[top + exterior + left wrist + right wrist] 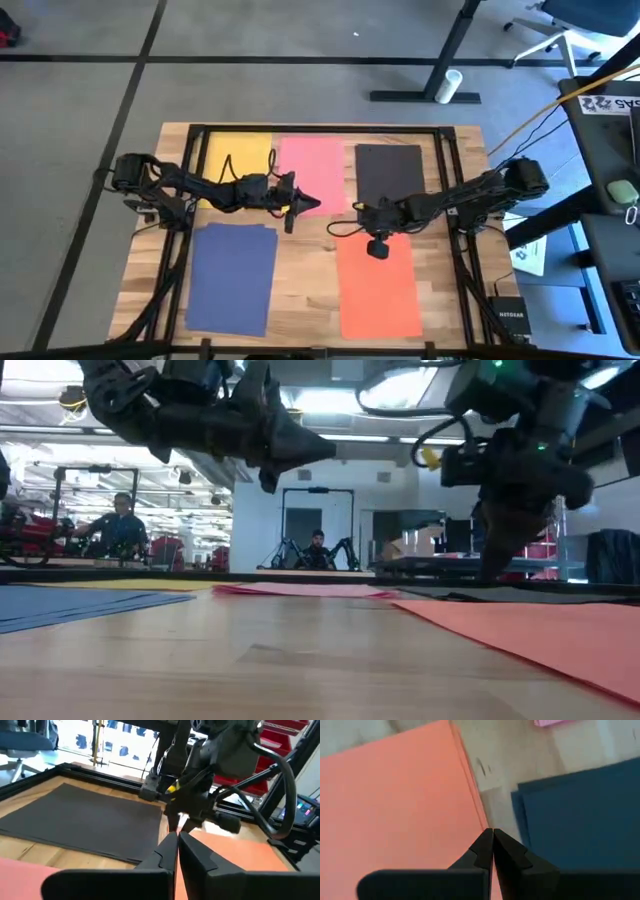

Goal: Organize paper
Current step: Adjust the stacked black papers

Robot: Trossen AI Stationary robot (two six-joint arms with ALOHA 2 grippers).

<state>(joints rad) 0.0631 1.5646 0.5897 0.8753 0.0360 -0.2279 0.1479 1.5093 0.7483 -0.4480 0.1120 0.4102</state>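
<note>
Reaching in from the table's left edge, your left arm stretches out nearly level above the wood, and its left gripper [308, 204] hangs over the lower edge of the pink sheet [314, 170], clear of the surface in the low view. Its fingers [172, 851] are pressed together with nothing between them.

Going left to right across the wooden table [305, 290], you have the yellow sheet [236, 160] at the far left corner, with the navy blue sheets [232, 275] nearer you below it; their edges are slightly fanned, so more than one sheet lies there. The pink sheet sits at the far middle, flat and matte. Next comes the black sheet [389, 172], a plain dark rectangle, and below it the orange sheets [378, 283], also a thin, slightly offset stack.

Your right arm comes in from the right edge, bent at the elbow, wrist tipped down. The right gripper [378, 248] points at the top of the orange stack, close to the table. Its fingers [492, 847] are closed tip to tip and grip nothing.
</note>
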